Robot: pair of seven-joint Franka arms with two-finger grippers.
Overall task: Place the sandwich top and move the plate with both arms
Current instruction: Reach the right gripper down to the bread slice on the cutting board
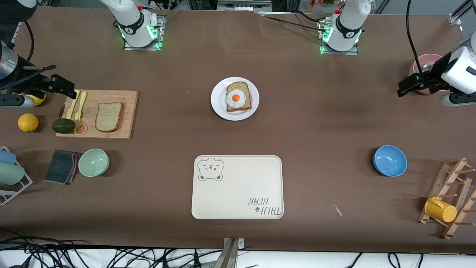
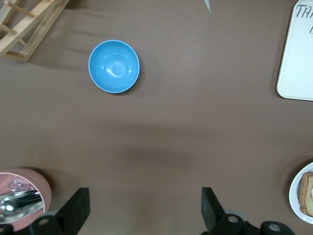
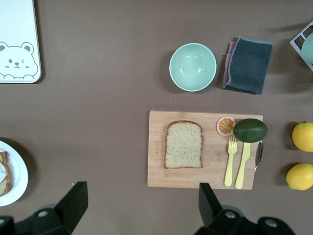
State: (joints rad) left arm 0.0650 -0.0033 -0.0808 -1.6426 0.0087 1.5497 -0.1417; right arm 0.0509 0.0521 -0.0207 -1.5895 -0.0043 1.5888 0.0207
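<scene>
Brown table (image 1: 316, 149), nothing moved yet. Closest to the front camera, bear tray (image 1: 237, 187). Farther up, wooden board (image 1: 128, 111) with the sandwich top (image 1: 109, 117) flat on it, toward the right arm's end. White plate (image 1: 219, 108) with egg slice (image 1: 238, 96) in the middle. Right gripper (image 3: 139, 208) spread wide, up over the board's edge. Left gripper (image 2: 144, 208) spread wide too, waiting over bare table by the pink cup (image 1: 422, 61). Best to come straight down and pinch the bread by its edges softly.

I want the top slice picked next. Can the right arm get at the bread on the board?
Probably yes: the right gripper is open over the board, and the bread lies flat with nothing on it.
</scene>
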